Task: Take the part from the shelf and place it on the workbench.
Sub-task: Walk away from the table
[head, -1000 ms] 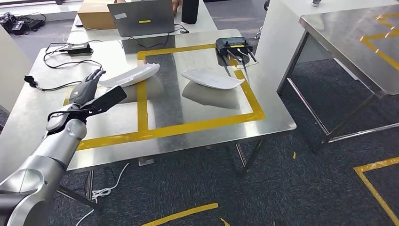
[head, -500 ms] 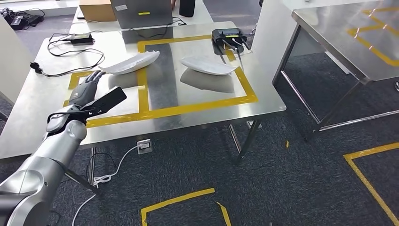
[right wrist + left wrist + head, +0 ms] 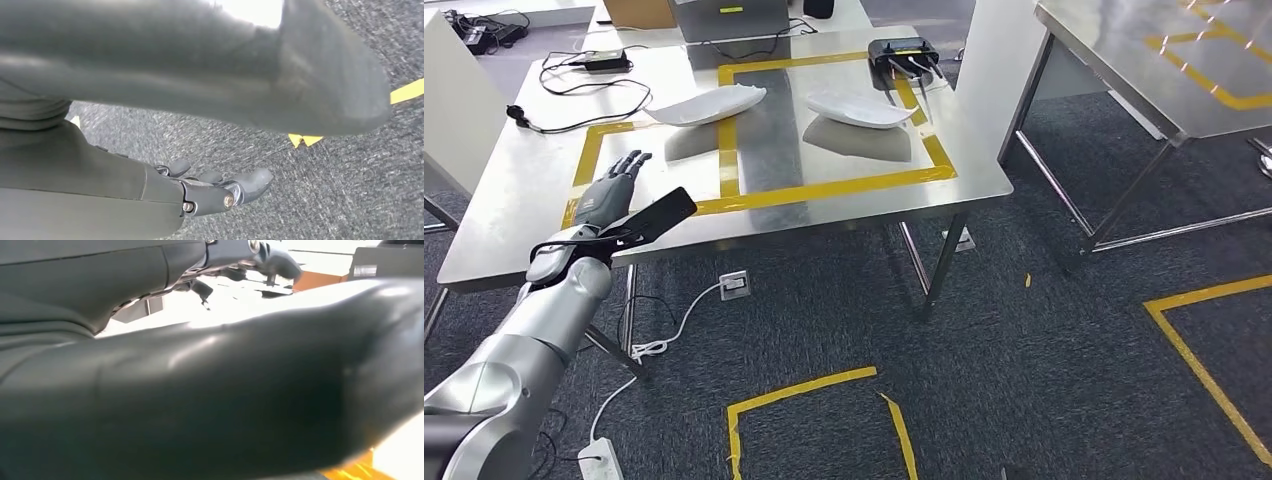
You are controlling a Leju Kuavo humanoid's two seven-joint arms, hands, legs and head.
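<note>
My left hand point(image 3: 609, 195): fingers spread flat, holding nothing, over the near left edge of the bench point(image 3: 524, 190). Cables point(image 3: 574, 95) and a black adapter point(image 3: 604, 62) lie at the bench's far left. Two white parts, well apart: left part point(image 3: 706, 105) lying across the yellow tape point(image 3: 729, 150), right part point(image 3: 859, 109) inside the taped rectangle. Black router point(image 3: 902, 52) just behind the right part. Second bench point(image 3: 1164, 70) at far right. Power strip point(image 3: 596, 458) on the carpet.

Right wrist view: my right hand point(image 3: 220, 192), fingers loosely curled, holding nothing, above carpet point(image 3: 325, 190) with yellow tape scraps.
</note>
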